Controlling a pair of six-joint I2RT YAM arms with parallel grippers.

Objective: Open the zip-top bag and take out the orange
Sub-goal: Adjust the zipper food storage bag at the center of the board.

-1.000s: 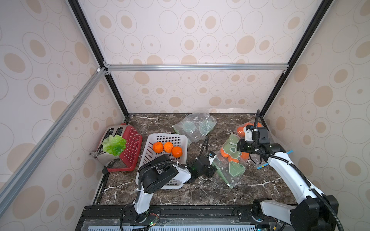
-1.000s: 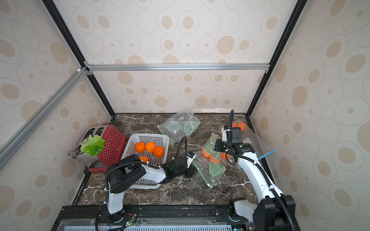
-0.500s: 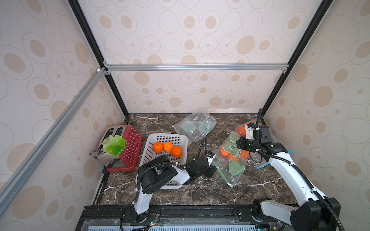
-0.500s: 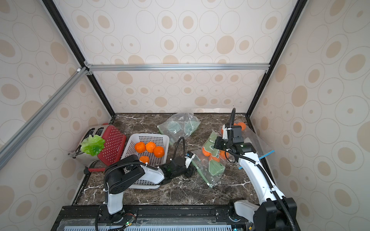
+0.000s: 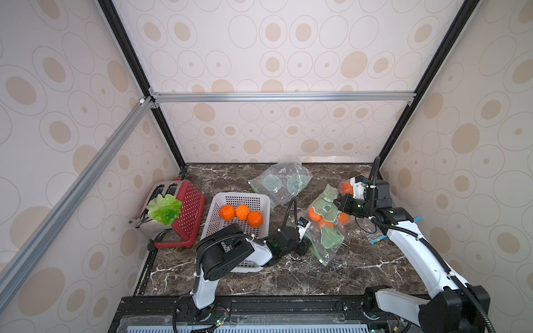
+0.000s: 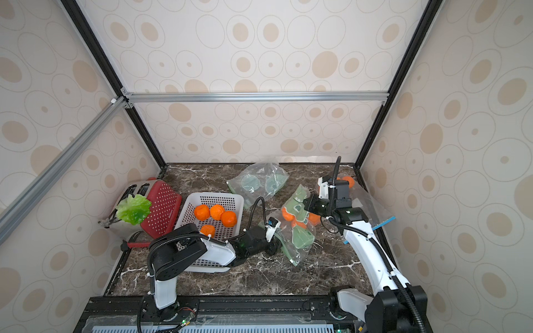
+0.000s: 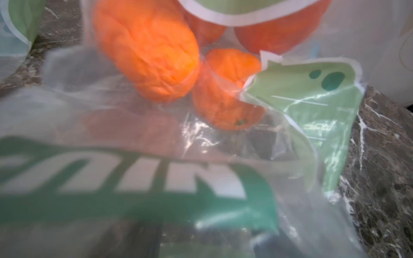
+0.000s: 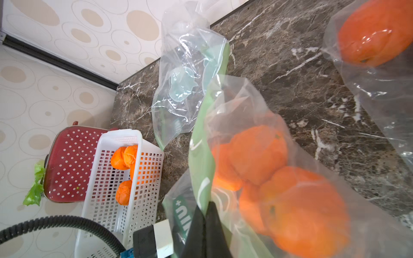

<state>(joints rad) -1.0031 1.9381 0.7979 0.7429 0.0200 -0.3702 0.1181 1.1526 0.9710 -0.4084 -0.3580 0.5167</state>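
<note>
Here the right end effector (image 8: 206, 206) is pinched together on the green printed side of the clear zip-top plastic bag (image 5: 328, 239), with the round oranges (image 8: 259, 154) bunched inside just past its tips. The left end effector (image 5: 303, 247) sits at the bag's other end; it is partly open.

Left arm (image 5: 230, 255) folded low, base at 7 o'clock, forearm pointing roughly 3 o'clock. Left tool (image 5: 305, 245) sits way down low. Jaw gap there, a bit over half open. Right arm (image 5: 409, 239) comes up from 5 o'clock, stretches toward 12, wrist bent toward 9 o'clock. Right tool (image 8: 204, 207) raised, jaws pinched tight together.
</note>
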